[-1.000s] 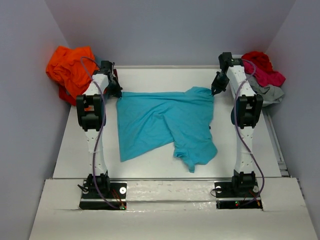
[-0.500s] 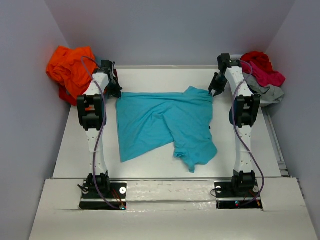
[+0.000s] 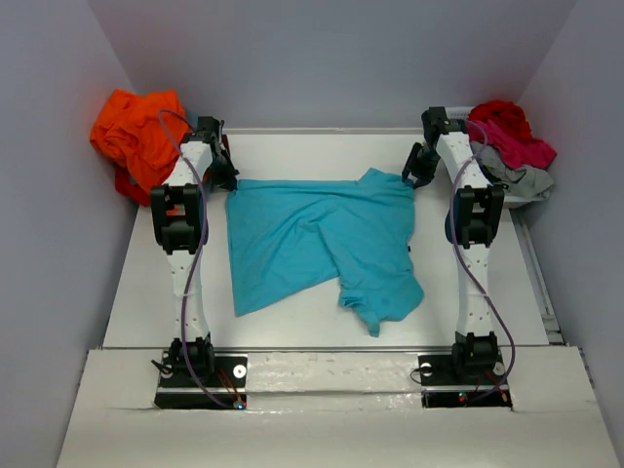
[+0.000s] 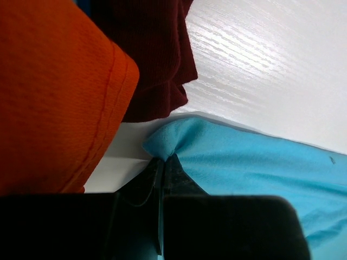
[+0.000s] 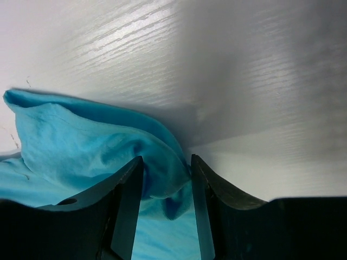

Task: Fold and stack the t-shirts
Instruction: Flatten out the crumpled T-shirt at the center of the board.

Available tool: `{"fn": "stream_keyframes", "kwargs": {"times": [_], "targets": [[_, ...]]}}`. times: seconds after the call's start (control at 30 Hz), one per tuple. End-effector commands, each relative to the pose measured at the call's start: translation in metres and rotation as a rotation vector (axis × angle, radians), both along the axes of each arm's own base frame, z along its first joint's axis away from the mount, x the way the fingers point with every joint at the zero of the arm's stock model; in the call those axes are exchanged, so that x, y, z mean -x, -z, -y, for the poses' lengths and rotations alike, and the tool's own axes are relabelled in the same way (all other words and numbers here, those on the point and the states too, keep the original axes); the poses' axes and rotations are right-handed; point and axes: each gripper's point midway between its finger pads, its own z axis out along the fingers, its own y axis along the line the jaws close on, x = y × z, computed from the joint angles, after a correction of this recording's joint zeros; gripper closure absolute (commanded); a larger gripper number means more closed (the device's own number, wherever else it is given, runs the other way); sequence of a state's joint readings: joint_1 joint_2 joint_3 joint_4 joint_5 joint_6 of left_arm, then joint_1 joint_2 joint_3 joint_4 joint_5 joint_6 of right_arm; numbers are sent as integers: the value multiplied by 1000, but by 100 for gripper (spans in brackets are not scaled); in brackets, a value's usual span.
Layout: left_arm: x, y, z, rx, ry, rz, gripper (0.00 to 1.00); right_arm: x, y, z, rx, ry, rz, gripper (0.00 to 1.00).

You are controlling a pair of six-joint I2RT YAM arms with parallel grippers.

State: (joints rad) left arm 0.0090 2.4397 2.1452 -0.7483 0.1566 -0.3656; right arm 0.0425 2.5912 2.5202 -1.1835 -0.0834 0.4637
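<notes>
A turquoise t-shirt (image 3: pixel 317 239) lies spread across the middle of the table, its right part bunched toward the front. My left gripper (image 3: pixel 227 180) is shut on its far left corner (image 4: pixel 165 142), the cloth pinched between the closed fingertips. At the far right corner, my right gripper (image 3: pixel 417 174) stands open, its jaws apart with a loose fold of the turquoise cloth (image 5: pixel 162 173) between them. An orange t-shirt (image 3: pixel 136 132) is heaped at the far left; a maroon one (image 4: pixel 149 59) lies beside it.
A pile of red (image 3: pixel 507 132) and light grey (image 3: pixel 522 180) shirts sits at the far right, by the right arm's elbow. Grey walls close in the table on three sides. Bare white tabletop (image 3: pixel 322 146) shows behind the turquoise shirt.
My right gripper has opened and let go of the turquoise shirt's far right corner, which has dropped a little. The left gripper has kept its grip and stayed put.
</notes>
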Motion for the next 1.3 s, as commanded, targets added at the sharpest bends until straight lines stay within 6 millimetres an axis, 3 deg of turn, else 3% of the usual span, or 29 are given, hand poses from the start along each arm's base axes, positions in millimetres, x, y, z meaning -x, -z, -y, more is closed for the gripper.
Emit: {"fn": "stream_keyframes", "kwargs": {"times": [0.0,0.23,0.27,0.5,0.63,0.87,1.07,1.27], "targets": [[4,4,-9,-13,-1,-23,94,-14,-2,-6,-25,-19,52,58],[4,-1,2,-17,26,-10,91,-20,11,-7,-29,-27,58,89],[4,-1,8,-16,37,-6,91,-21,11,-6,-23,-29,65,90],[-2,-11,49,-13,132,48,86,-46,2,1,20,-34,162,89],[-7,-23,64,-32,151,91,86,-64,-19,4,37,-20,260,88],[-14,-39,58,-60,116,123,85,-94,-69,8,61,4,443,88],[-20,-47,50,-96,63,155,85,-106,-83,8,57,13,507,86],[-26,-52,41,-132,-10,177,80,-114,-95,11,36,22,553,78]]}}
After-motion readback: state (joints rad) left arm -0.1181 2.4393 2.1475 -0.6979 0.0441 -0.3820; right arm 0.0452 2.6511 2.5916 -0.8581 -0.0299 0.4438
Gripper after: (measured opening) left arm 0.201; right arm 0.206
